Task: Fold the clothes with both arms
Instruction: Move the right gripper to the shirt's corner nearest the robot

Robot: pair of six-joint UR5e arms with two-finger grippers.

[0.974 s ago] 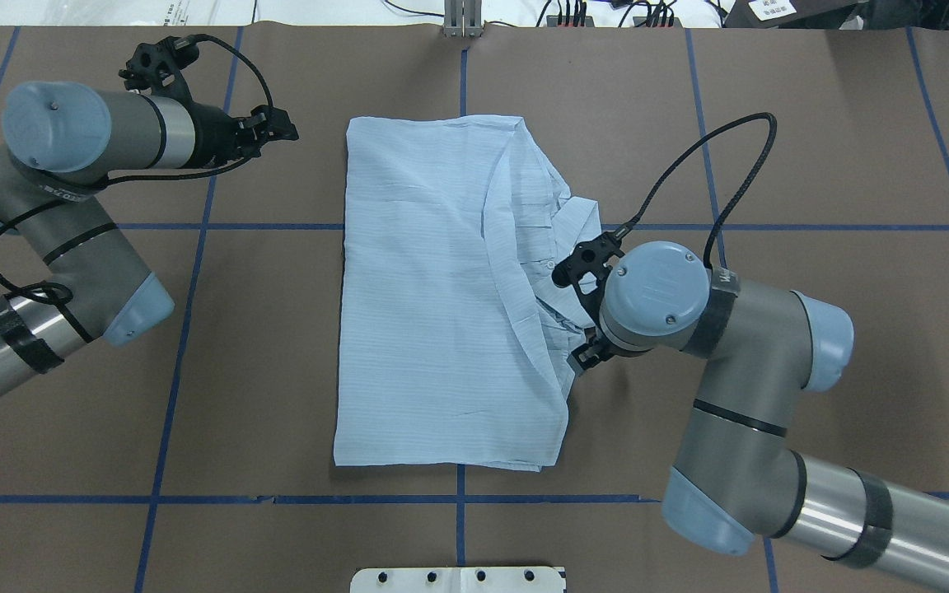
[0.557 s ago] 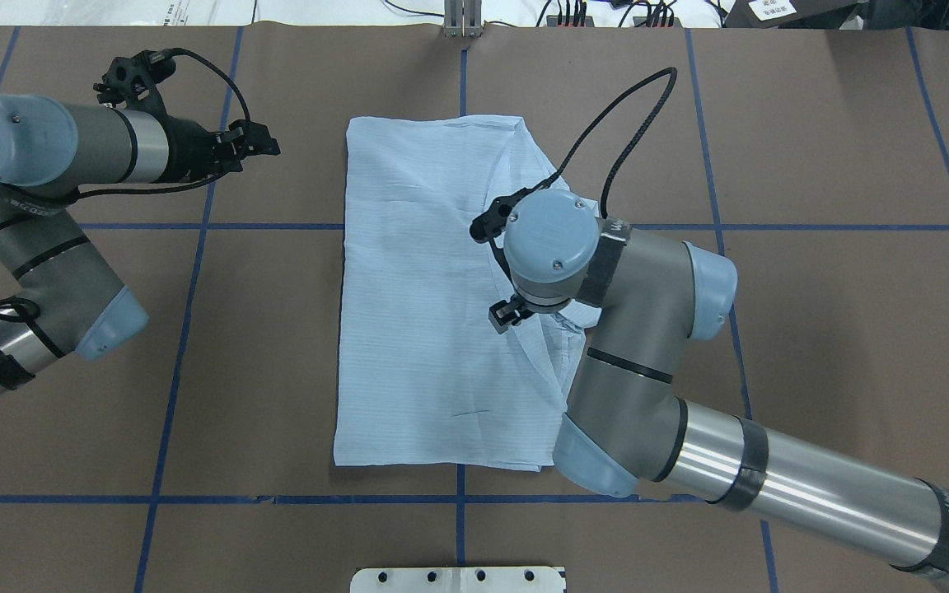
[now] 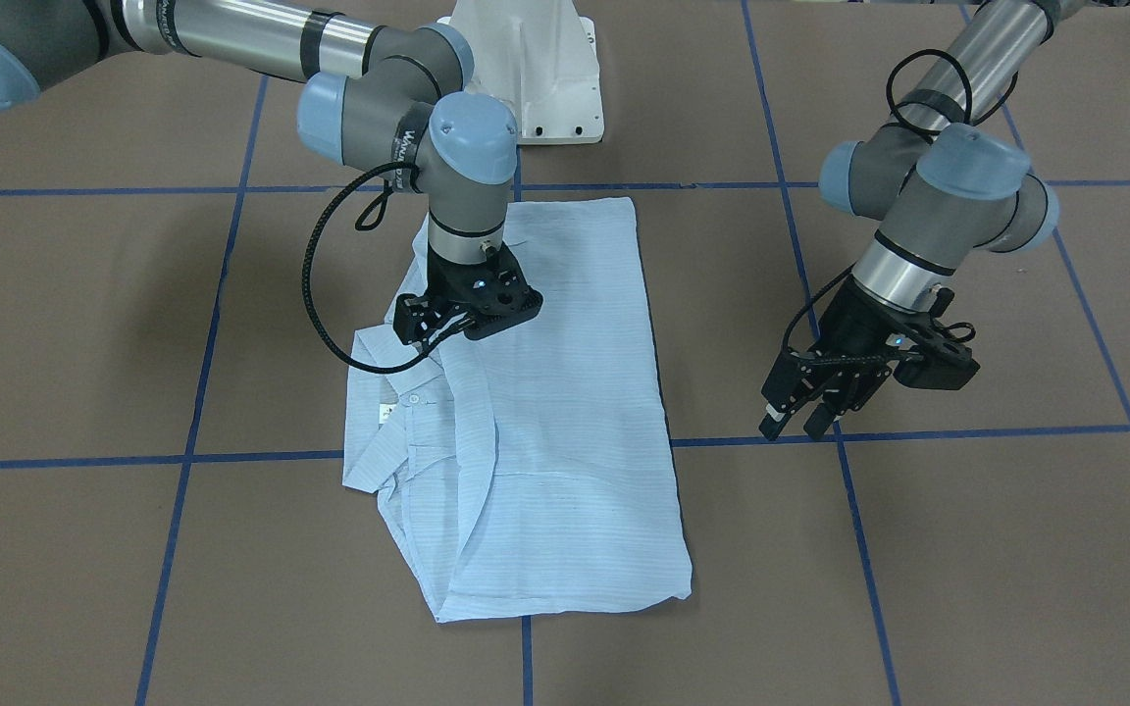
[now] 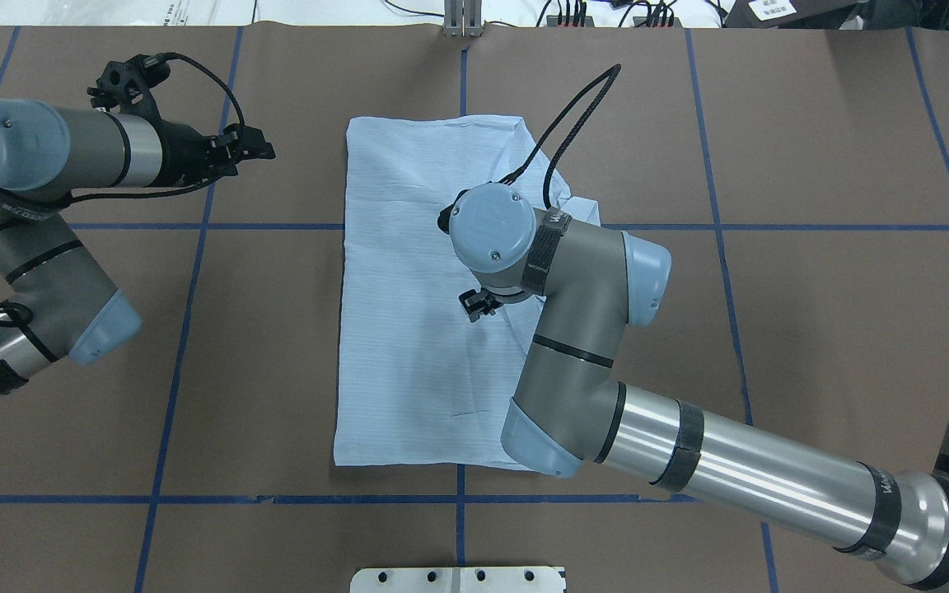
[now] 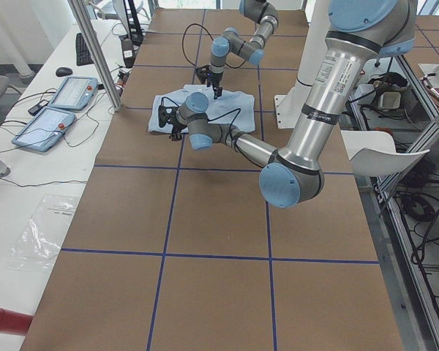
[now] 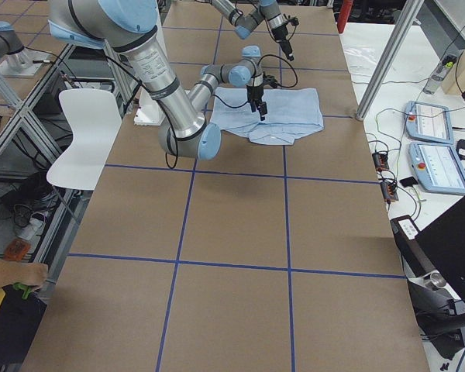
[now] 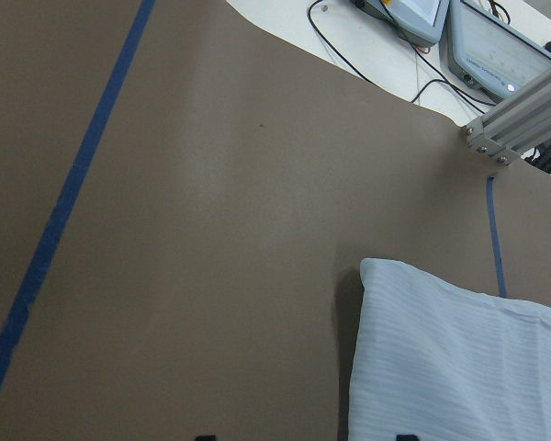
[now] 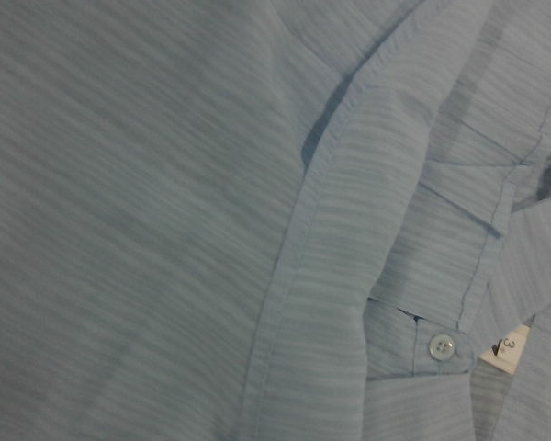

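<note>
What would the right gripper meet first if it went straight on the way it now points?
Most likely the shirt: the right gripper points down at its fabric, and nothing shows between them. The gap is unclear.

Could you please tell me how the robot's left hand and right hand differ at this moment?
The left hand hangs over the table beside the shirt; the right hand is low over the shirt. The left hand is plainly open; whether the right hand is open or shut cannot be told. The left hand slants; the right hand points about straight down. Both are black and two-fingered.
</note>
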